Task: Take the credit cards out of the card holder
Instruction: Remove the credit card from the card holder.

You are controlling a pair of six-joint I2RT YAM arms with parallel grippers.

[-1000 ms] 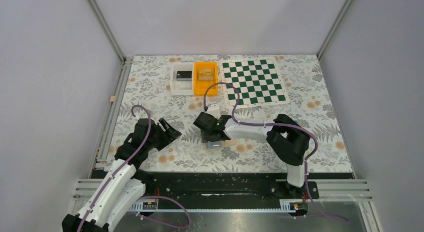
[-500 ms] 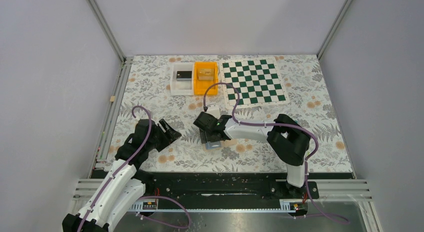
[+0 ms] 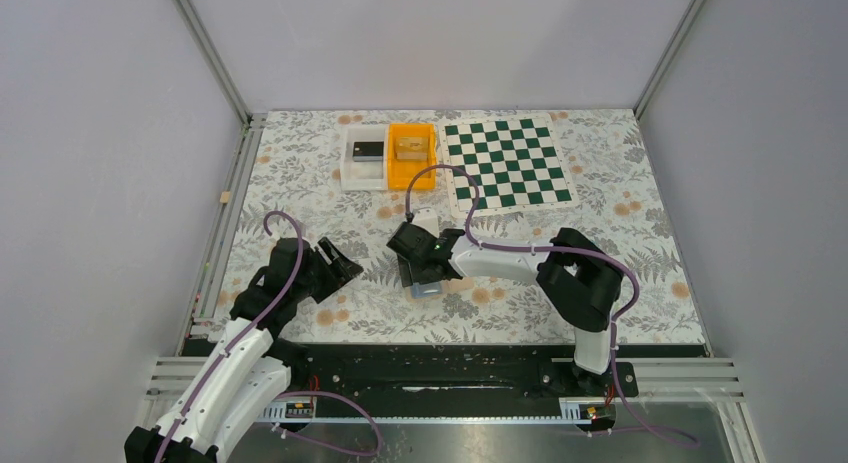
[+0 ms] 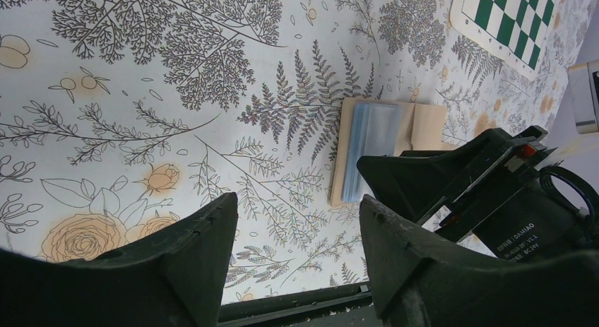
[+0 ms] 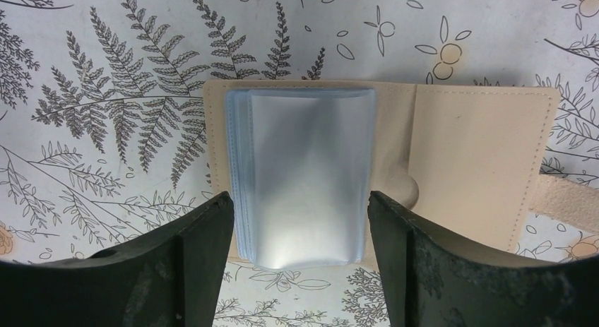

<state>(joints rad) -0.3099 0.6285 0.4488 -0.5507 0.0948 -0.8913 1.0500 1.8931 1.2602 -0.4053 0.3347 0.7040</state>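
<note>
A black rail (image 3: 450,368) runs along the near edge of the desk (image 3: 620,183), which is covered by a cloth printed with grey ferns and orange roses. The left arm (image 3: 290,278) reaches over the near left part; the left jaws are spread wide above bare cloth, holding nothing. The card holder (image 5: 381,150) lies open and flat near the middle of the desk, tan inside, with a stack of clear bluish sleeves (image 5: 304,175) on its left half. The right arm (image 3: 500,258) hangs over it, and the right jaws are released, one on each side of the sleeves. Farther back stand a white bin (image 3: 364,155) and an orange bin (image 3: 411,155) side by side, next to a green-and-white chessboard (image 3: 507,163). Pale grey walls (image 3: 430,43) and metal posts (image 3: 208,51) close the space.
</note>
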